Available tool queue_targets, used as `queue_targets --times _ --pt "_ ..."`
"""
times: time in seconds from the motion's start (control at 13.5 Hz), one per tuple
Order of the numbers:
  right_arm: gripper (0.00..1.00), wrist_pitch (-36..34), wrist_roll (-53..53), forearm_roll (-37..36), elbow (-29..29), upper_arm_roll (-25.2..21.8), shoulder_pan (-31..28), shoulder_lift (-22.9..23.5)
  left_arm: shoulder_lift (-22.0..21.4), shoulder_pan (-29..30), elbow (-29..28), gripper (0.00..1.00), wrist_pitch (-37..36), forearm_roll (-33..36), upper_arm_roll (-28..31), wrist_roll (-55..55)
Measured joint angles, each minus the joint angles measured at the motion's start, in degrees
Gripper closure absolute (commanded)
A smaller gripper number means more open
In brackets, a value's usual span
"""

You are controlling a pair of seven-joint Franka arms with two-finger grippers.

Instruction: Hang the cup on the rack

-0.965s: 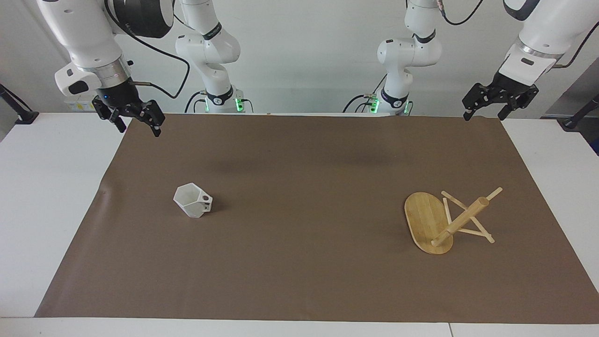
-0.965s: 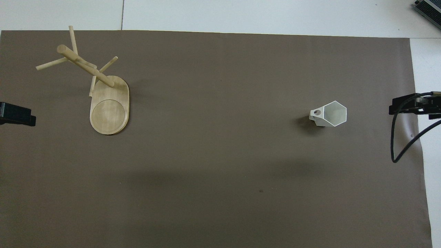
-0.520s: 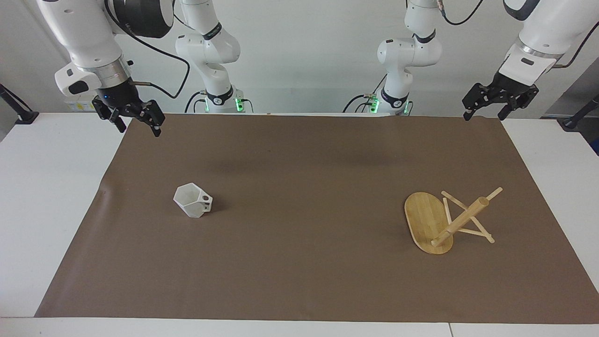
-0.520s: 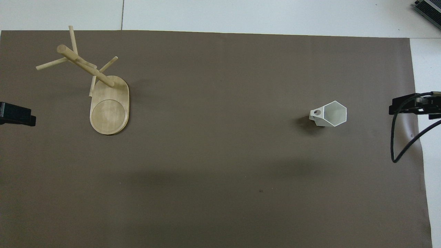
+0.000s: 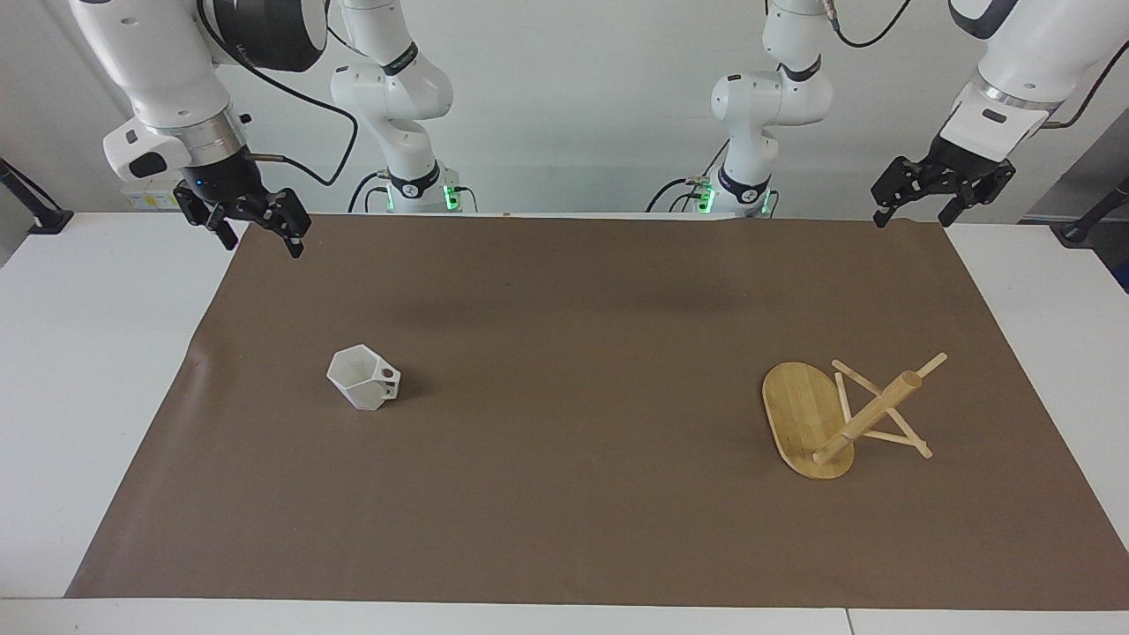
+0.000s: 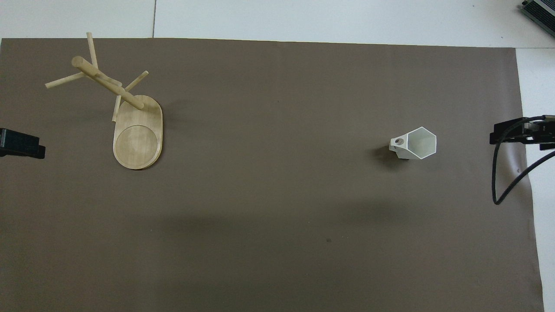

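The cup (image 5: 363, 377) (image 6: 414, 143), a small white faceted mug, stands upright on the brown mat toward the right arm's end, handle turned toward the table's middle. The rack (image 5: 847, 414) (image 6: 125, 112), a bamboo mug tree, stands on its oval base toward the left arm's end, its pegs bare. My right gripper (image 5: 262, 241) (image 6: 511, 132) hangs open and empty over the mat's corner near its own base, well apart from the cup. Over the other near corner my left gripper (image 5: 915, 219) (image 6: 21, 145) is also open and empty, apart from the rack.
A brown mat (image 5: 564, 529) covers most of the white table (image 5: 79, 370). A black cable (image 6: 503, 182) loops down from the right arm's wrist over the mat's edge. A dark device corner (image 6: 540, 11) shows at the table's edge farthest from the robots.
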Motion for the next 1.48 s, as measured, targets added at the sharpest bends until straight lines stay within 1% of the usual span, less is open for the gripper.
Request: queue_targets --times 0.97,1.48 --pt "0.00 0.0 -0.1 0.0 0.0 -0.2 0.0 0.0 0.0 0.0 0.0 0.00 0.0 0.0 0.0 0.0" --pt "0.00 0.0 -2.8 0.0 -0.1 -0.2 0.0 0.0 0.0 0.0 0.0 0.00 0.0 0.0 0.0 0.0"
